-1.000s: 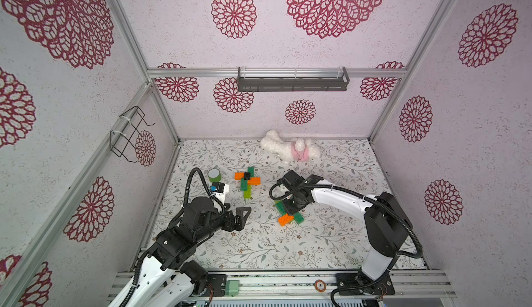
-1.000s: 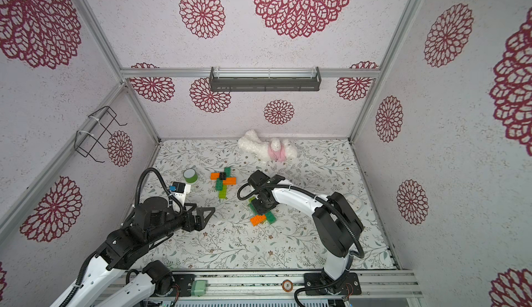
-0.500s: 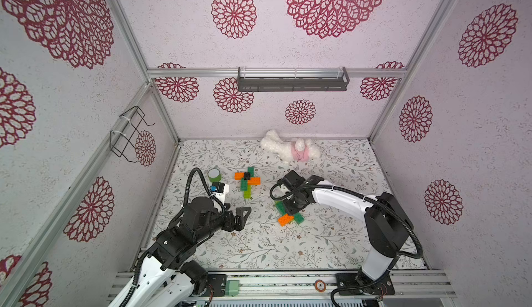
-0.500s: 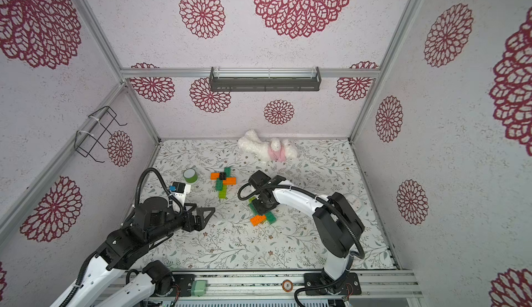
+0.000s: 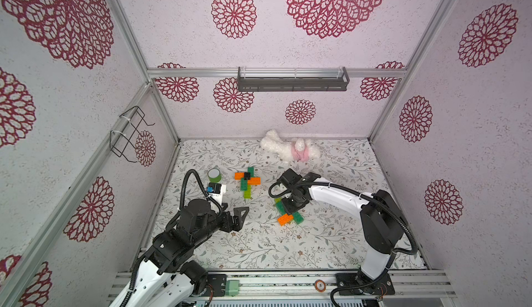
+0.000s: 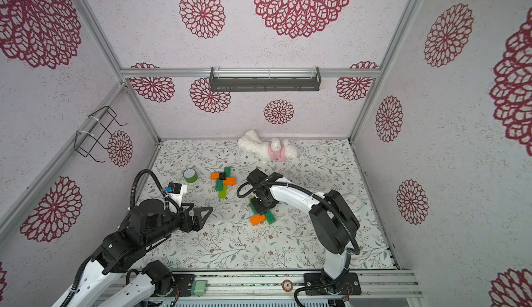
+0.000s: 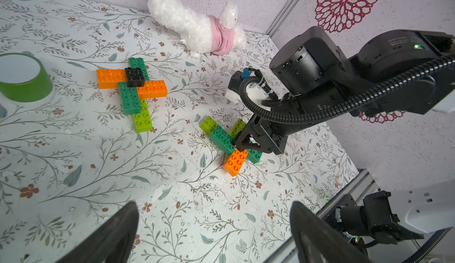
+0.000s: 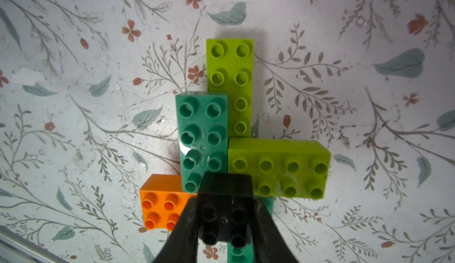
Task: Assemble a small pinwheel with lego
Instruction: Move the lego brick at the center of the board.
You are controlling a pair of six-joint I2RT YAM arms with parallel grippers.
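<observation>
Hovering wide open near the front of the worktop (image 5: pixel 259 248), the left gripper (image 5: pixel 232 209) holds nothing, while farther in the right gripper (image 8: pixel 225 201) pinches a black lego brick (image 8: pixel 225 224) on top of crossed orange and green lego bricks (image 8: pixel 202 126), with another lego cross (image 5: pixel 244 183) and a fluffy toy (image 5: pixel 276 146) behind.

A cross of studded plastic lego bricks (image 5: pixel 247 181) lies flat on the table (image 5: pixel 259 248). It has two orange, two dark green and one lime green brick, with a small black square brick (image 7: pixel 134 77) seated on its centre. A second lego cluster (image 5: pixel 289 215) lies flat, well apart from the cross, with two lime green, two dark green and one orange brick. A second black square brick (image 8: pixel 224 221) sits over its centre, pinched in the right end effector (image 8: pixel 224 227).
</observation>
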